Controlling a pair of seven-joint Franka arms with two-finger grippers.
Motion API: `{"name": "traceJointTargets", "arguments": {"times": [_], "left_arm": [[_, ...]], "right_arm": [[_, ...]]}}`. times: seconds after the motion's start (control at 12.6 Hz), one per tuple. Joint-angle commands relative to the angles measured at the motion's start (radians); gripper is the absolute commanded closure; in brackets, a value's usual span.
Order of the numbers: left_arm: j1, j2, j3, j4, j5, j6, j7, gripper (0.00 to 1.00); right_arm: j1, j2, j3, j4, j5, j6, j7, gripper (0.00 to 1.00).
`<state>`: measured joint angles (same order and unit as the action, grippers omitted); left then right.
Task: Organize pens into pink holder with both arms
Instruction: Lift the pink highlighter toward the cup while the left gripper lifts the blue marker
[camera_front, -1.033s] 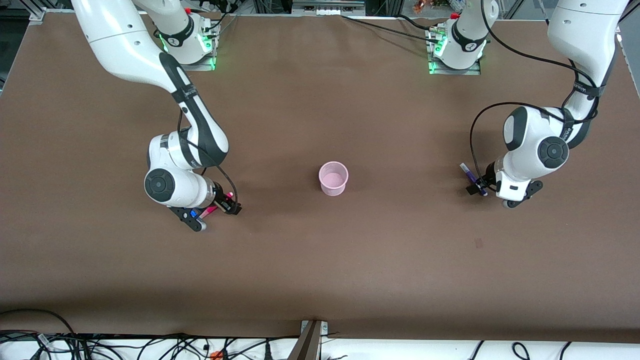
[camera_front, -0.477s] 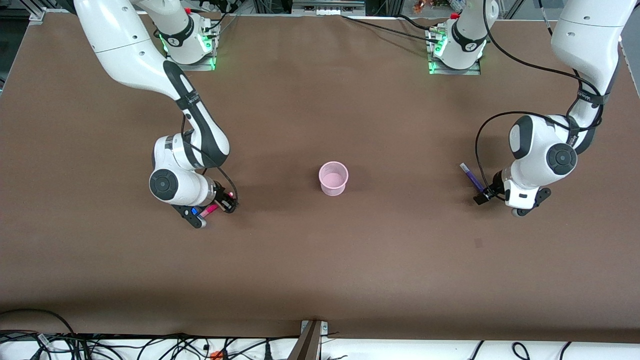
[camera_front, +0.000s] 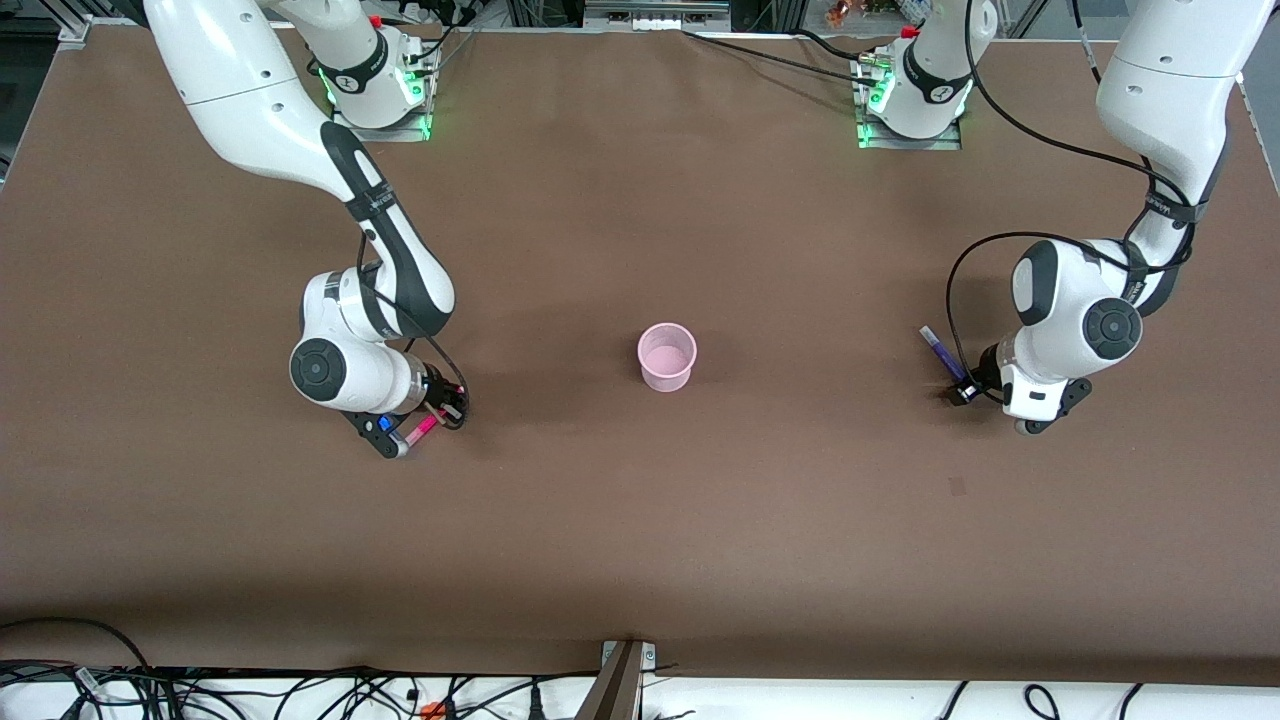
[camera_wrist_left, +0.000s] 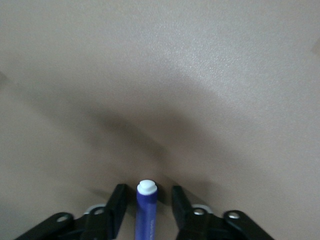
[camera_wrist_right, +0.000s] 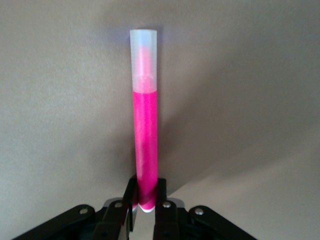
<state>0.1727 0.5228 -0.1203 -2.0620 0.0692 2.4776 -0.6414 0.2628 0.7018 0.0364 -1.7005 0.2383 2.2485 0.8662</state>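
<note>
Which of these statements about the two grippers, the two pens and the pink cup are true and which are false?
1. The small pale pink translucent round holder has pens in it. False: none shows inside.
2. The right gripper is shut on the magenta-pink pen. True.
3. The left gripper has the purple pen between open fingers. True.
4. The left gripper is over the holder. False: it is toward the left arm's end of the table.
5. A green pen lies beside the holder. False: none is visible.
</note>
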Motion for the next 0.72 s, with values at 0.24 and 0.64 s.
{"name": "traceJointTargets", "arguments": {"times": [0.24,0.64], "left_arm": [[0.005,0.014,-0.002,0.019,0.023,-0.006,-0.004,1.00],[-0.001,-0.079,-0.025,0.092,0.008,-0.185,0.107,1.00]], "right_arm": [[-0.005,-0.011,0.053,0.165,0.397,-0.457,0.016,1.00],[0.003,-0.019,0.137,0.211,0.822,-0.563,0.106,1.00]]}}
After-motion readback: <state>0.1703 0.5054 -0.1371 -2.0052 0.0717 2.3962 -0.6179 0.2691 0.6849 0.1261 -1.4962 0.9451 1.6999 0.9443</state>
